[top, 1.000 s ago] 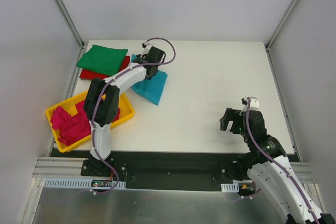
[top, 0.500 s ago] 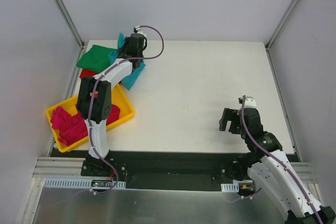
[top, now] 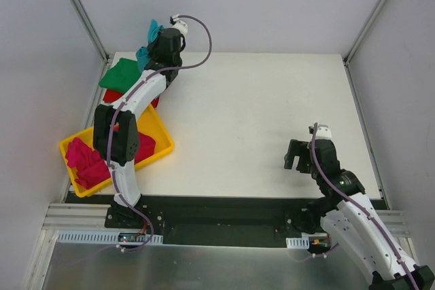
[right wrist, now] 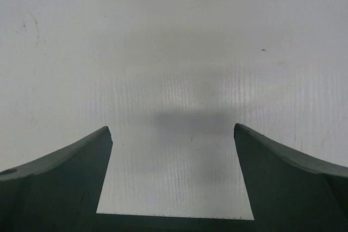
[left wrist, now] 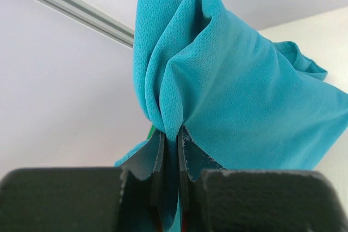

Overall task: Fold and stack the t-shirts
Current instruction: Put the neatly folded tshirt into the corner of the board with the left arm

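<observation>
Teal-blue cotton bunches in the left gripper (left wrist: 170,134), its jaws pressed together on a gathered fold of the teal-blue t-shirt (left wrist: 239,91). In the left wrist view the cloth rises above the fingers in soft pleats and drapes away to the right. A sliver of green shows just behind the pinch.

From the top external camera, the left arm reaches to the far left corner of the table (top: 272,100). It holds the shirt up off the surface, against the back wall, just beyond the green t-shirt (top: 122,73). Whether the hanging cloth touches the green one cannot be told.

The green t-shirt lies folded on top of the red t-shirt (top: 113,95), of which only a strip shows along the near side. Closer to the arm bases, at the table's left edge, the yellow tray (top: 163,142) holds crumpled magenta-pink t-shirts (top: 85,161), and the left arm's dark upper link crosses above it.

The right gripper (right wrist: 171,130) hovers well apart from all the clothing, over the white table top near the right front, its jaws spread wide. The right wrist view shows its soft shadow on the surface between the two fingers.
</observation>
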